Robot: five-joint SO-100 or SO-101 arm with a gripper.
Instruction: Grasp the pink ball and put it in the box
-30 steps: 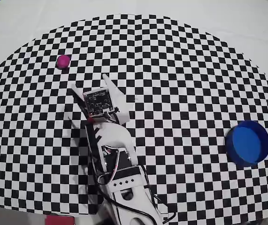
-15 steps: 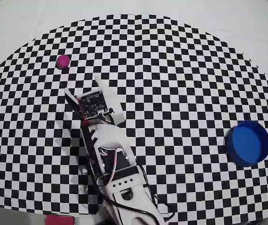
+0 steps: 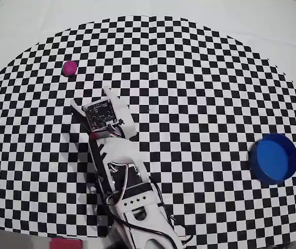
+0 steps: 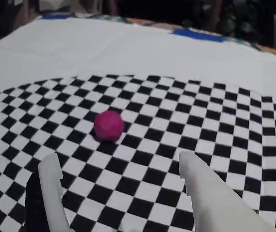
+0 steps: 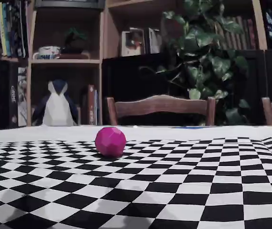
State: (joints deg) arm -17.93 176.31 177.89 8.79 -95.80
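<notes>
Approach step — gripper (image 4: 121,166) jaws spread wide, nothing held. Pink ball (image 3: 70,67) sits on the checkered mat (image 3: 189,78) at about 11 o'clock from the wrist overhead, well apart from it. Box (image 3: 273,158) far off at 4 o'clock. Suggest recentring slightly left so the ball sits between both fingers — then descend and close.

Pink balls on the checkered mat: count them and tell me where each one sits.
1. The pink ball lies on the checkered mat, upper left in the overhead view, ahead of the open gripper and far from the box.
</notes>
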